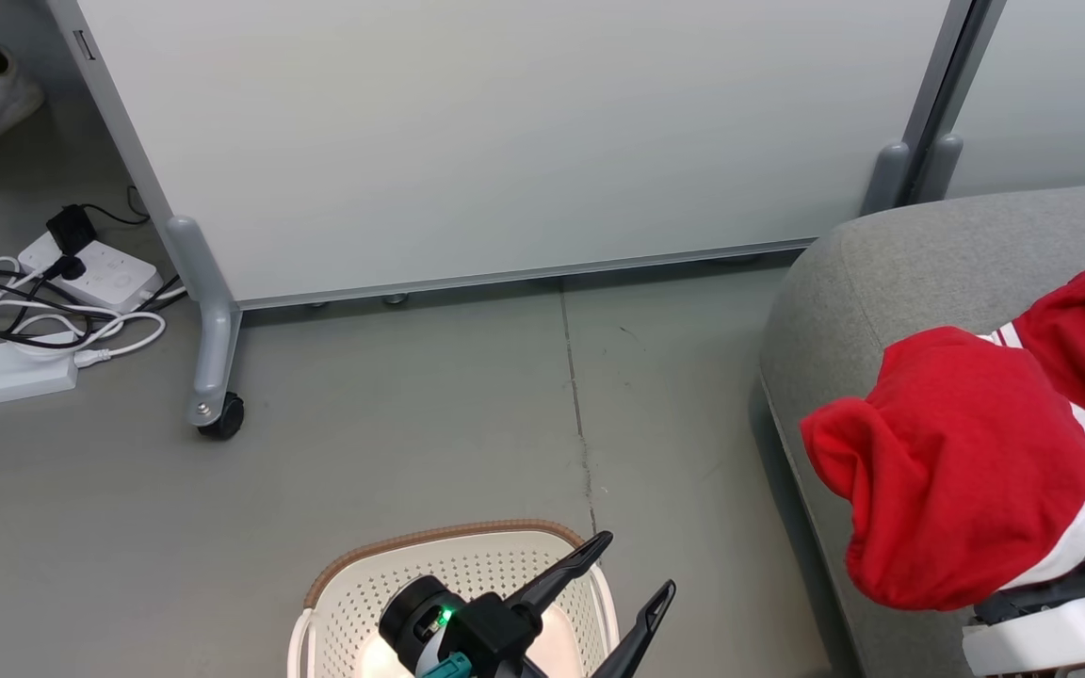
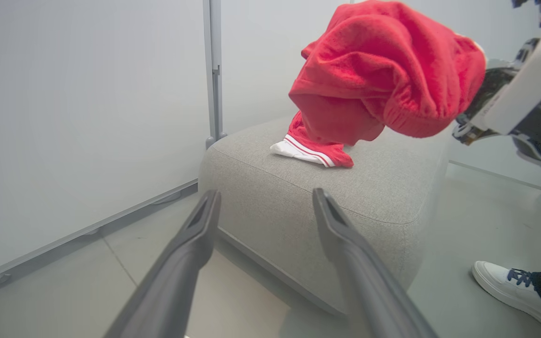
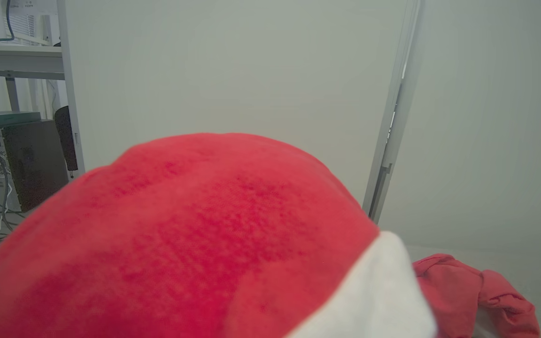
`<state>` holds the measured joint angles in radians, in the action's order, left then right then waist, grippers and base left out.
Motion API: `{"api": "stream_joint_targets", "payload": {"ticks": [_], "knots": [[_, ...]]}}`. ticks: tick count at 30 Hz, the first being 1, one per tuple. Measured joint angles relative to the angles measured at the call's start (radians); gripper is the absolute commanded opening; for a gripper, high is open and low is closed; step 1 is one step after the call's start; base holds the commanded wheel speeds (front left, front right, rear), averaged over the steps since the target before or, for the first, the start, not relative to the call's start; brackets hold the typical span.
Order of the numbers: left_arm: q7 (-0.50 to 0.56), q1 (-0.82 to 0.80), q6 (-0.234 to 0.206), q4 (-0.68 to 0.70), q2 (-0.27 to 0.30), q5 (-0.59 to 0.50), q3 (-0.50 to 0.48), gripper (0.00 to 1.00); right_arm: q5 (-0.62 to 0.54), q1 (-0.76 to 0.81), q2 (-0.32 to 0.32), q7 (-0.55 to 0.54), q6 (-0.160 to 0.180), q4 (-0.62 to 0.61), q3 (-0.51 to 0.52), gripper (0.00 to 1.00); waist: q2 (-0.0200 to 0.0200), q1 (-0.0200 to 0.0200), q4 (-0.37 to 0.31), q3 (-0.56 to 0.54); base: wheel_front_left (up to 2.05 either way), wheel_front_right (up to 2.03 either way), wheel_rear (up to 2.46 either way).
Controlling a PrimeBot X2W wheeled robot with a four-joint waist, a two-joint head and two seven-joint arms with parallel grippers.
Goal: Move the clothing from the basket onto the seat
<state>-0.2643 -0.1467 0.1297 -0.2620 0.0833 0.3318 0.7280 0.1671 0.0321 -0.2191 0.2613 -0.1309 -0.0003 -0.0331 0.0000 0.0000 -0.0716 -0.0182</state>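
- Now my right tool [image 1: 1049,591], closed, carries the clothing [image 1: 957,461] at 3 o'clock, over the seat [image 1: 882,273].
- My left tool [image 1: 635,565] hangs open above the basket [image 1: 467,556] at 6 o'clock.
- Soft, light, floppy; I'd pinch a bunched fold.

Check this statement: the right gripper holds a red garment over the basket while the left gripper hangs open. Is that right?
One detail is wrong: the red garment is held over the seat, not the basket. The head view shows it; the rest stands.
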Motion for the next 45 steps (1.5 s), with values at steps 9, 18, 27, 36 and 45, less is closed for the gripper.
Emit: {"api": "stream_joint_targets", "payload": {"ticks": [9,18,27,36,45], "knots": [[0.000,0.002,0.000,0.006,-0.002,-0.006,-0.008,1.00,0.003,-0.007,0.001,0.000,0.000,-0.009,0.016,0.00,0.0000,0.0000,-0.046,0.008,0.00,0.00,0.00],[0.000,-0.001,0.000,0.010,-0.007,-0.008,-0.015,1.00,0.003,-0.019,-0.005,0.000,0.000,-0.015,0.030,0.00,0.0000,0.0000,-0.154,0.026,0.00,0.00,0.00],[0.000,-0.017,0.000,0.013,-0.011,-0.012,-0.012,1.00,0.005,-0.024,-0.005,0.000,0.000,-0.015,0.049,0.00,0.0000,0.0000,-0.278,0.046,0.00,0.00,0.00],[0.000,-0.030,0.000,0.017,-0.022,-0.013,-0.011,1.00,0.007,-0.023,-0.002,0.000,0.000,-0.014,0.065,0.00,0.0000,0.0000,-0.392,0.070,0.00,0.00,0.00],[0.000,-0.077,0.000,0.012,-0.026,0.010,0.021,1.00,0.000,0.003,0.029,0.000,0.000,-0.038,0.131,0.00,0.0000,0.0000,-0.443,0.105,0.00,0.00,0.00]]}}
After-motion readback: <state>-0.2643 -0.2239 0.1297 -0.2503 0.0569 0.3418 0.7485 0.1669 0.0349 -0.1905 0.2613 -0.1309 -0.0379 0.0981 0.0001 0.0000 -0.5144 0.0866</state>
